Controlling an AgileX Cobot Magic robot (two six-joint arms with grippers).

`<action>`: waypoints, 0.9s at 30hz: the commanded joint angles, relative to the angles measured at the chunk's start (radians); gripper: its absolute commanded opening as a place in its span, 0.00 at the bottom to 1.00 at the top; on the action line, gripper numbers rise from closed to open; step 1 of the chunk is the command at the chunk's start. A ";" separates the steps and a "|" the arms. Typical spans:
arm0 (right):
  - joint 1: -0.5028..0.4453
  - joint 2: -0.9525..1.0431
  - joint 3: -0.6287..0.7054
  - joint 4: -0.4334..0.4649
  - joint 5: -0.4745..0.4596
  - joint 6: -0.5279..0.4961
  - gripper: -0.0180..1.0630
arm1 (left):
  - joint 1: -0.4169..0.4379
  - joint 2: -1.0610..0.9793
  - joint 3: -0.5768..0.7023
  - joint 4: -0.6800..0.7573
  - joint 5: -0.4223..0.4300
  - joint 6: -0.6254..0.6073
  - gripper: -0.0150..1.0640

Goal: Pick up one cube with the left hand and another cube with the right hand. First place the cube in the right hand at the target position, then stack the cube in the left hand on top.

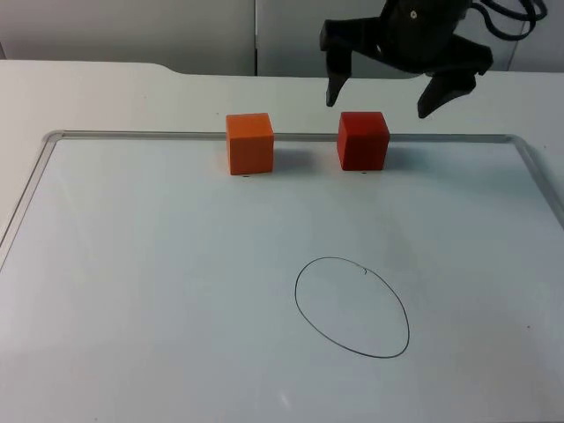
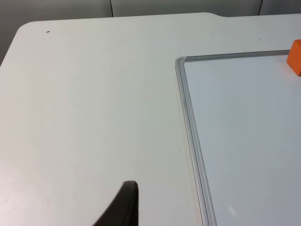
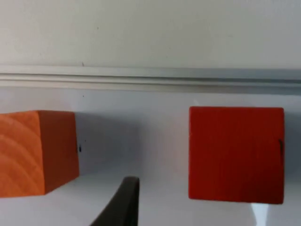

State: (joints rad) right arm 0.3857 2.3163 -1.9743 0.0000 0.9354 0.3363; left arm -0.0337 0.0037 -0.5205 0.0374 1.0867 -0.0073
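Two cubes sit by the whiteboard's point(image 1: 26, 203) far edge; right pincer point(image 1: 379, 95) (fingers apart) should drop squarely over the red cube point(image 1: 362, 139), clear of the orange cube point(image 1: 249, 143); left pincer's state unclear

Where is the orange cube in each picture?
Top view: the orange cube sits on the whiteboard by its far frame rail, left of the red cube.
Left wrist view: just a corner of the orange cube peeks in at the picture's edge, near the frame.
Right wrist view: the orange cube sits beside the red cube.
Shared landmark: the whiteboard's grey frame rail.
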 commanded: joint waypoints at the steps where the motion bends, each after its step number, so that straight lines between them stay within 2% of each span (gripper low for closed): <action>1: 0.007 0.045 -0.039 0.000 0.015 0.016 0.93 | 0.004 -0.004 0.007 -0.005 -0.008 -0.001 0.99; 7: 0.007 0.078 -0.043 -0.006 0.020 0.029 0.93 | 0.004 -0.004 0.007 -0.005 -0.008 -0.001 0.99; 15: 0.007 0.092 -0.043 0.000 -0.028 0.029 0.92 | 0.004 -0.004 0.007 -0.005 -0.008 -0.001 0.99; 21: 0.007 0.099 -0.043 -0.027 -0.030 0.031 0.89 | 0.004 -0.004 0.007 -0.005 -0.008 -0.001 0.99; 23: 0.007 0.101 -0.043 -0.027 -0.030 0.031 0.85 | 0.004 -0.004 0.007 -0.005 -0.008 -0.001 0.99; 25: 0.007 0.103 -0.043 -0.027 -0.032 0.040 0.75 | 0.004 -0.004 0.007 -0.005 -0.008 -0.001 0.99; 26: 0.007 0.103 -0.043 -0.027 -0.032 0.040 0.75 | 0.004 -0.004 0.007 -0.005 -0.008 -0.001 0.99; 27: 0.007 0.103 -0.043 -0.029 -0.035 0.042 0.68 | 0.004 -0.004 0.007 -0.005 -0.008 -0.001 0.99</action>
State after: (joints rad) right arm 0.3879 2.4161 -2.0078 -0.0176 0.9113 0.3720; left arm -0.0337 0.0037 -0.5205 0.0374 1.0867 -0.0073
